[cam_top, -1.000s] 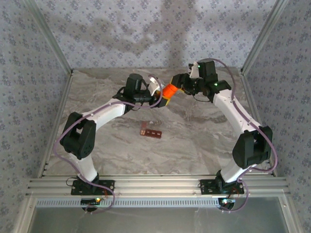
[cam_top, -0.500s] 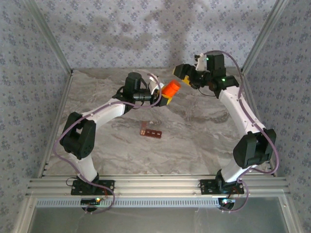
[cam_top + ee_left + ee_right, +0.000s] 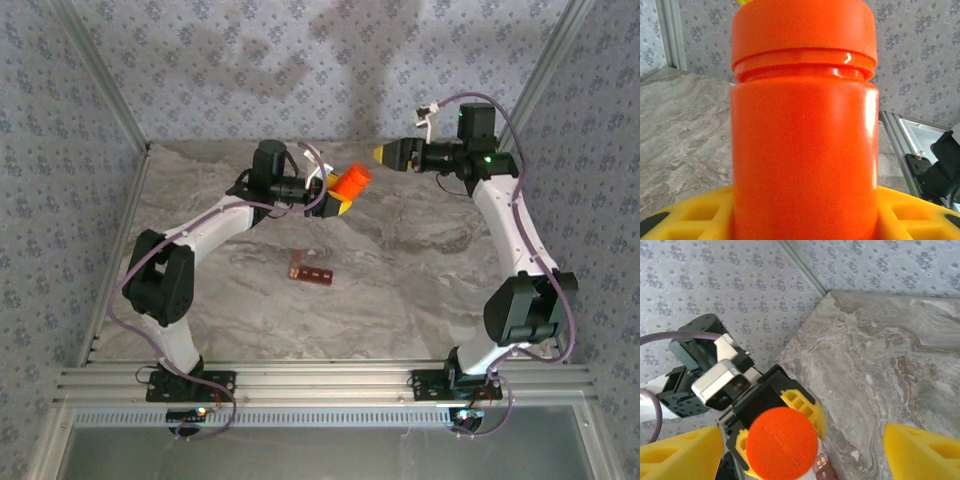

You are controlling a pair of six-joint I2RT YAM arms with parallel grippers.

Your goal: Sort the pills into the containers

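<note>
The left jaws pinch the orange bottle (image 3: 350, 183) low on its body. In the left wrist view their yellow pads (image 3: 695, 215) sit on either side of the bottle's base. It is held tilted above the far part of the counter (image 3: 420, 270), about midway along the far edge. The cap (image 3: 782, 442) looks to be on. The right jaws are spread and hold nothing, with their yellow fingertips (image 3: 680, 452) far apart and facing the cap from a little way off.

The containers (image 3: 310, 270), a small red-brown strip of compartments, lie flat near the middle of the counter, well apart from both arms.

The bottle looks like stiff, glossy plastic. It is probably light, hard to crush and rather slippery, so the low grip on the body suits it and leaves the cap free. The cap is best taken square around its rim, since a grip that is off centre would likely slide on the smooth surface.

The strip is low and light, and a nudge would probably send it skating across the stone-like top. The pills are presumably inside the bottle. They should be small, hard and quick to roll or bounce, so they need pouring from close above the compartments.
</note>
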